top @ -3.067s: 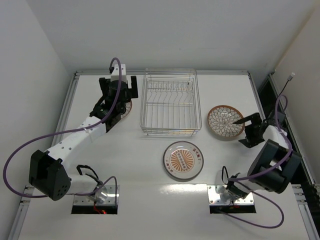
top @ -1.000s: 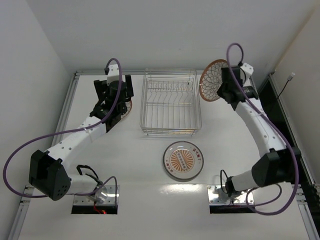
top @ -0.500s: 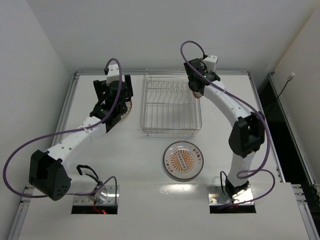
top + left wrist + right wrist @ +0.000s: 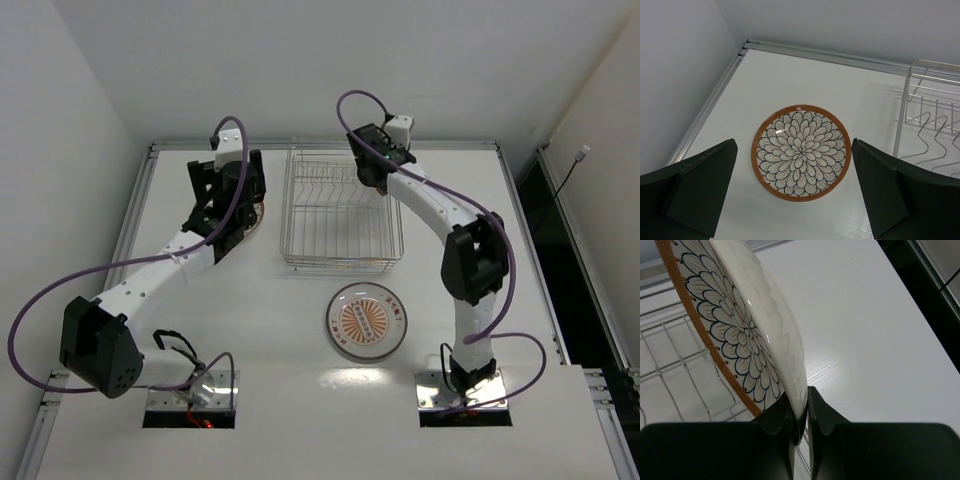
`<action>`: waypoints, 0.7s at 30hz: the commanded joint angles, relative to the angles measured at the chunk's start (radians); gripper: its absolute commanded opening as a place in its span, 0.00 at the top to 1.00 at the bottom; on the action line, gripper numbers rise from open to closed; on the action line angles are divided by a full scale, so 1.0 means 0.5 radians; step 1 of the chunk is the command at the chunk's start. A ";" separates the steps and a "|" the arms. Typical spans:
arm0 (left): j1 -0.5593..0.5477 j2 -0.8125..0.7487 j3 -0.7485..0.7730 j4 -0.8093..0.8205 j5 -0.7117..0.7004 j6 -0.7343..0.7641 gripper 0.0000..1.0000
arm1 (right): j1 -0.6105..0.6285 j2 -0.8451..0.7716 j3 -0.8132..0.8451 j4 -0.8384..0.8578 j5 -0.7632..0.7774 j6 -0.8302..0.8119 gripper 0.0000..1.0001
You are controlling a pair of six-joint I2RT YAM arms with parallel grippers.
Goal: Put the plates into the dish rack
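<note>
Silver wire dish rack (image 4: 287, 210): one plate poised for loading.
Right gripper (image 4: 800, 407) pinches a petal-patterned, orange-rimmed plate (image 4: 750, 335) on edge above the tines (image 4: 670, 370); lowering it between two tines comes next. Left gripper (image 4: 795, 189), spread wide, hovers over a matching plate (image 4: 801, 152) beside the rack.

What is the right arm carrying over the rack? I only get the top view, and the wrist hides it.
Observer: A plate with a petal pattern, pinched on edge by its rim between the right fingers.
Operator: Is it seated in the rack?
Observer: It hangs tilted over the rack wires; I cannot tell whether it touches them.
Operator: And under the left wrist?
Observer: A second plate, same pattern, lies flat on the table below the open left fingers, apart from them.
</note>
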 commanded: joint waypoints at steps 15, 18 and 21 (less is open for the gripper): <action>-0.045 0.027 0.118 0.002 -0.119 -0.010 0.00 | 0.233 0.016 -0.118 -0.275 0.360 0.420 0.95; -0.045 0.027 0.118 -0.017 -0.119 -0.010 0.00 | 0.273 0.058 -0.103 -0.312 0.338 0.438 0.95; -0.045 0.027 0.118 -0.017 -0.119 -0.010 0.00 | 0.331 0.150 -0.029 -0.361 0.338 0.457 0.88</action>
